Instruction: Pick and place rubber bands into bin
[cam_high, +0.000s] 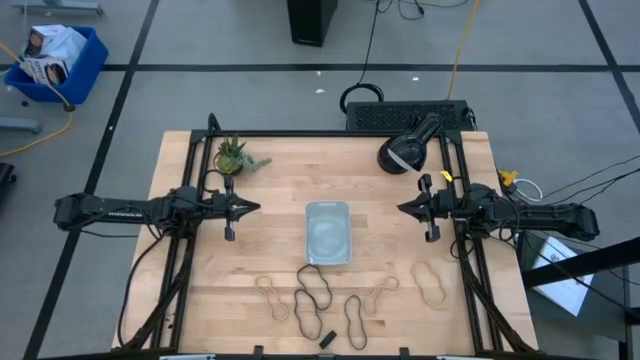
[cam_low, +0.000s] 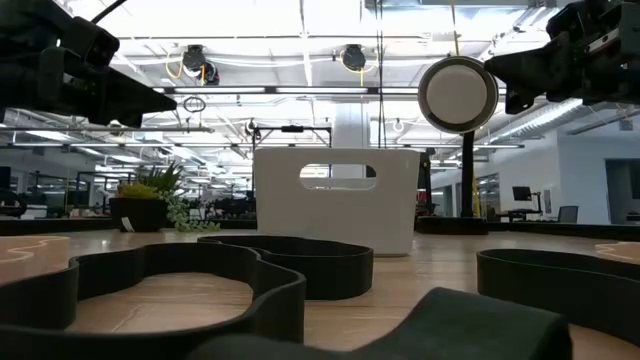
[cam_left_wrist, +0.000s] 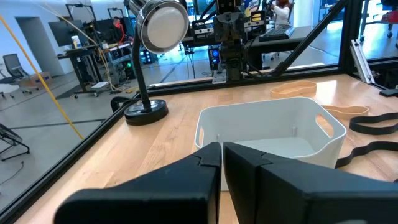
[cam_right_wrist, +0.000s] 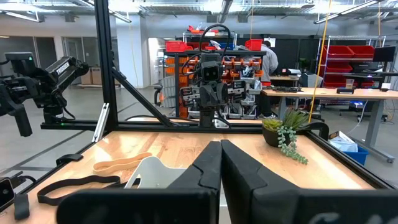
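Nothing has been picked up yet. The bin (cam_high: 328, 233) sits mid-table, its long axis running from the far edge toward the near edge, and it looks empty. Every one of the rubber bands (cam_high: 314, 288) lies on the wood on the near side of the bin, strung out in a loose row: a tan one (cam_high: 272, 297) off toward the left arm's side, black ones (cam_high: 355, 322) close below the bin, and another tan loop (cam_high: 431, 281) out toward the right arm's side.

The left gripper (cam_high: 252, 207) hovers to the left of the bin, level with its far end, tips pointing at it, jaws closed on nothing. The right gripper (cam_high: 402, 208) mirrors it on the other side, also closed and empty.

So the bands lie not ahead of either set of jaws but sideways from them, toward the near edge. I'd judge the black figure-eight just below the bin about equally reachable; the outlying tan loops each favour the arm on their own side. Either gripper would have to open and swing round before dropping.
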